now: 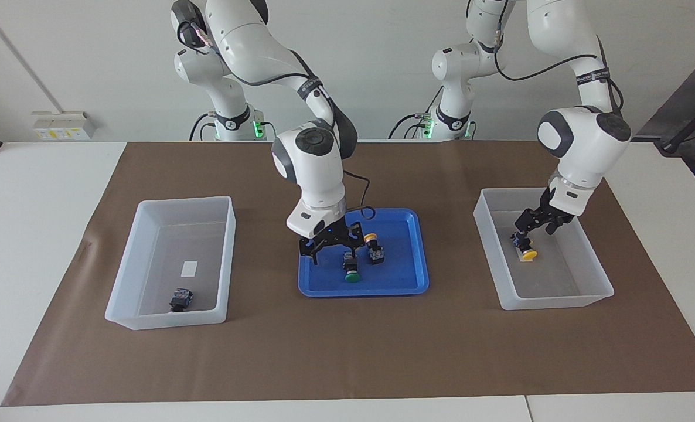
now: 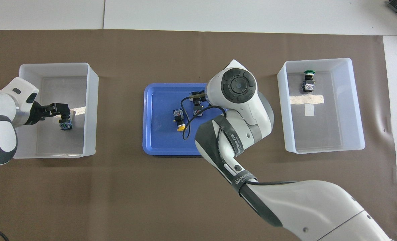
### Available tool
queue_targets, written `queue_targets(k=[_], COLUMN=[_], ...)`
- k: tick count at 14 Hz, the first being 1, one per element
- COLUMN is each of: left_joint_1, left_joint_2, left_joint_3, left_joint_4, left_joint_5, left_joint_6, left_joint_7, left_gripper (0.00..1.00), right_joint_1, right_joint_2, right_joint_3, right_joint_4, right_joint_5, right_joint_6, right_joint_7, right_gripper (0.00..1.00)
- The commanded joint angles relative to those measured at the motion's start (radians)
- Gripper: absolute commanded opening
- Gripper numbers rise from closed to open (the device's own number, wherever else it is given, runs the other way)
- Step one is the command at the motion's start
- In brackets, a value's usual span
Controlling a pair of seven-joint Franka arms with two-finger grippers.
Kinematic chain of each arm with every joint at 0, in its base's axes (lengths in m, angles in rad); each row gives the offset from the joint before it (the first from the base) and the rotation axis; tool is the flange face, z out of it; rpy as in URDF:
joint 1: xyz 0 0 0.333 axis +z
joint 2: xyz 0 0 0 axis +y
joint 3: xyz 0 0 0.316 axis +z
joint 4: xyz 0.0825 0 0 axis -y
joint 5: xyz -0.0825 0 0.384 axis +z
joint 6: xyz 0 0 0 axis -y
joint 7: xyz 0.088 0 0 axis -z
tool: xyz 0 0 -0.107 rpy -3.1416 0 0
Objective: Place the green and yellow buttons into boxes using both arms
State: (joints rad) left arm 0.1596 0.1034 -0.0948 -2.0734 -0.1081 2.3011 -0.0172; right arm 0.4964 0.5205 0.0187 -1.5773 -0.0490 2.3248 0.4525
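My right gripper is open and hangs low over the blue tray. It is just beside a green button and a yellow button that lie in the tray. In the overhead view its wrist covers most of it. My left gripper is open over the box at the left arm's end. A second yellow button lies on that box's floor just below it, also in the overhead view. A second green button lies in the other box.
Brown paper covers the middle of the white table. The tray stands between the two boxes. The right arm's forearm stretches over the paper on the robots' side of the tray.
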Motion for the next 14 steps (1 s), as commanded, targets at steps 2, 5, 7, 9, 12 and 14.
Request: queue_targets(k=[2, 5, 7, 9, 12, 14], left_joint_1=[-0.022, -0.066, -0.110, -0.141, -0.176, -0.198], left_joint_2=[0.013, 0.012, 0.013, 0.013, 0.012, 0.010], left_joint_3=[0.010, 0.003, 0.003, 0.003, 0.003, 0.003], left_joint_4=[0.215, 0.300, 0.360, 0.386, 0.386, 0.386], left_joint_5=[-0.007, -0.007, -0.008, -0.008, -0.008, -0.008], left_joint_6=[-0.234, -0.342, -0.394, -0.410, -0.411, -0.417], left_joint_7=[-0.006, -0.100, -0.179, -0.231, -0.280, -0.314], left_gripper=[1.00, 1.00, 1.00, 1.00, 1.00, 1.00], right_joint_1=[-0.001, 0.008, 0.011, 0.013, 0.025, 0.027], right_joint_2=[0.065, 0.081, 0.079, 0.084, 0.084, 0.079], right_joint_3=[0.001, 0.001, 0.003, 0.003, 0.003, 0.003], right_joint_4=[0.034, 0.023, 0.016, 0.005, -0.035, -0.070], right_joint_5=[-0.015, -0.020, -0.020, -0.012, -0.008, -0.008], right_joint_6=[0.053, 0.119, 0.119, 0.123, 0.171, 0.195], right_joint_7=[0.037, 0.046, 0.046, 0.049, 0.054, 0.067], right_gripper=[0.82, 0.82, 0.82, 0.82, 0.82, 0.73])
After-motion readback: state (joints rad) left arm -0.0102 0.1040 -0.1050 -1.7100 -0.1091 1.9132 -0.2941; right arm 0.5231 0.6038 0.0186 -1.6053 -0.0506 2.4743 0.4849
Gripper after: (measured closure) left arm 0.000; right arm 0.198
